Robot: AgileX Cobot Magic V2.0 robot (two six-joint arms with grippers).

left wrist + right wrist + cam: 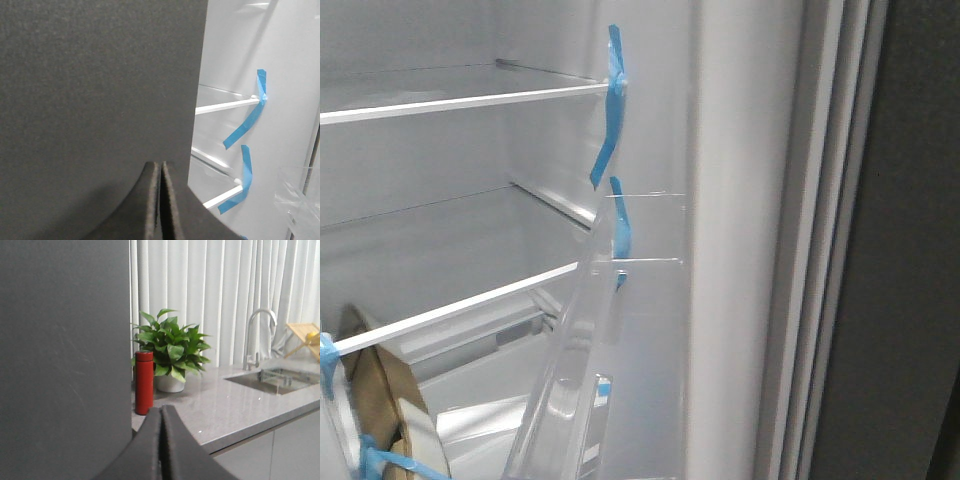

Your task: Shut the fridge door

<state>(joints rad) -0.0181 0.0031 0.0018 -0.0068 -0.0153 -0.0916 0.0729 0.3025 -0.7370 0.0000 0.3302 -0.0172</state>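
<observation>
- In the left wrist view we see the left gripper with its jaws pressed flat together, nothing between them; only a thin dark seam separates the two fingers.
- Directly ahead of these jaws stands a dark grey matte panel. It fills most of the view and looks very near, but we cannot tell if the fingertips touch it.
- Past the upright edge of this panel we see the white inside of the fridge, with shelves and strips of blue tape.
- In the right wrist view the right gripper also has its jaws closed on nothing. A dark grey surface stands on one side of them; beyond are a grey counter with a red bottle, a plant and a sink.
- In the front view the fridge door stands open on the robot's right side. Its white lining, ribbed seal and clear door bin face the interior, and its long axis is vertical.
- No gripper shows in the front view, so we cannot tell for certain which dark panel is this door.
- We judge that the coming move is a sideways push on the outer face, towards the cabinet. By its side, the right arm seems nearer.
</observation>
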